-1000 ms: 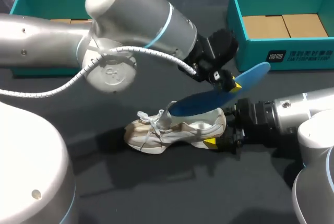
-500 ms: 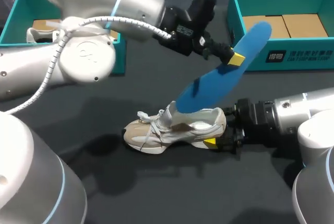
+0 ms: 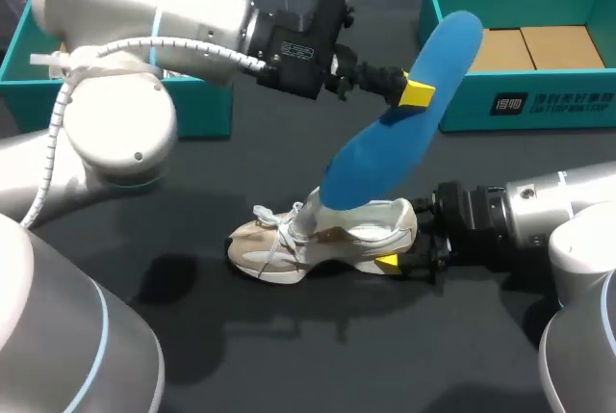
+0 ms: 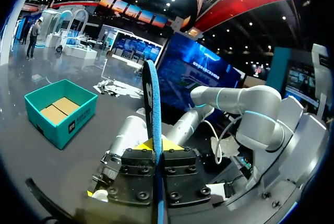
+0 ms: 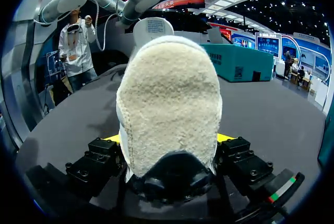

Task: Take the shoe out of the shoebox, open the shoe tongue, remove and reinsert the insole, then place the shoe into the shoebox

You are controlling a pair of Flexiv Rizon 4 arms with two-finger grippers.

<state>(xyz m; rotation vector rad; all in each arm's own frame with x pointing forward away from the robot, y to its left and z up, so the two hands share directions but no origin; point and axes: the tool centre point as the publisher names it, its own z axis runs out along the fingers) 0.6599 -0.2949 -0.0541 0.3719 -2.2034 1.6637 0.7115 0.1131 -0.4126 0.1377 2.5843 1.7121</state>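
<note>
The dark, matte table carries two teal cardboard shoeboxes, both open-topped. One shoebox stands at the far right corner with brown cardboard flaps showing in its bottom. The other box is at the far left corner, largely hidden behind the left arm. The shoe stands upright on its sole near the middle of the table, outside both boxes, toe toward the left edge and heel toward the right. It is a low cream and beige sneaker with white laces hanging loose at the front, and its rounded heel is covered in a nappy, suede-like cream material above a dark moulded piece at the base. The insole is a thin, smooth, bright blue sheet with rounded ends, held aslant above the shoe; its lower end is at the shoe's opening, though contact there cannot be made out, and its upper end is up over the near wall of the right shoebox. The left gripper pinches the insole's edge, its yellow tips nearly together on the thin blade. The right gripper lies low over the table with its fingers spread wide, clamping the heel from both sides.
</note>
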